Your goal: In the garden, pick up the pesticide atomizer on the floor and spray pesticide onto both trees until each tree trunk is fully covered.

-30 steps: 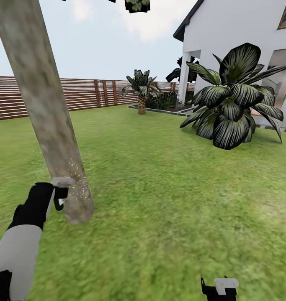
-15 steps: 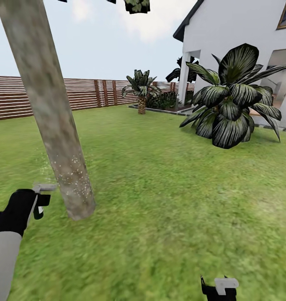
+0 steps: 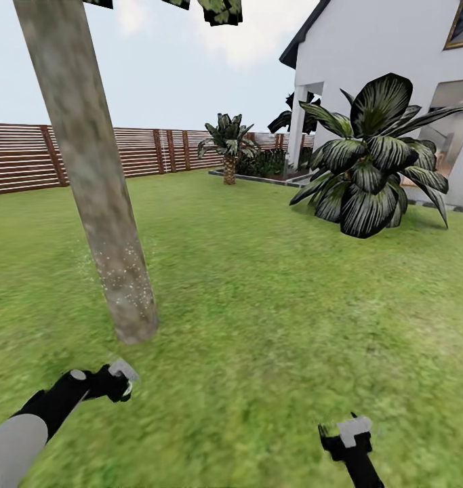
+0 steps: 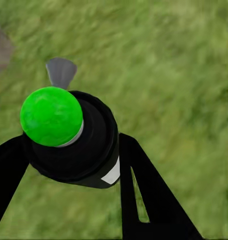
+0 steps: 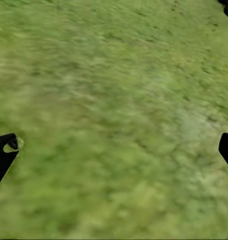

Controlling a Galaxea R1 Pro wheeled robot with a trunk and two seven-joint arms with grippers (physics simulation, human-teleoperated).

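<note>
Head view: On the garden lawn [image 3: 272,298], the left gripper [image 3: 119,381] hangs low over the grass, near the foot of a pale tree trunk [image 3: 99,183] whose lower stretch carries a dusting of pale specks, most likely spray. The right gripper [image 3: 350,437] sits low, well apart from the trunk; its jaws cannot be judged from here. A brown slat fence [image 3: 143,150] and a white house [image 3: 387,54] close the scene.

Left wrist view: The pesticide atomizer [image 4: 73,135], a black cylinder topped by a bright green knob with a grey nozzle beyond it, sits clamped between the left gripper's two black fingers [image 4: 144,195]. It looks rigid, smooth-sided and probably light, so it could twist if squeezed loosely; the round body below the knob is the sensible place to hold, and the fingers do press there.

Right wrist view: The right gripper's fingertips [image 5: 4,150] stand at opposite edges, spread wide, with nothing but grass between them.
</note>
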